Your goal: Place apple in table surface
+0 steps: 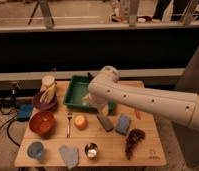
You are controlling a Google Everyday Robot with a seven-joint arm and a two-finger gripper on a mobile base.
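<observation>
The apple (80,121) is a small orange-yellow fruit lying on the light tan table surface (113,150), just in front of the green tray (76,90). My white arm reaches in from the right, and its bend hangs over the tray. My gripper (92,102) is well above the tray's front right part, up and to the right of the apple and apart from it. The arm hides most of it. Nothing shows in its grasp.
A reddish-brown bowl (42,123) and a purple bowl with bananas (47,98) stand at the left. A fork (68,125), a dark grey block (105,122), a blue sponge (123,124) and grapes (134,140) lie around the apple. A blue cup (35,150), a cloth (69,156) and a metal cup (91,150) line the front edge.
</observation>
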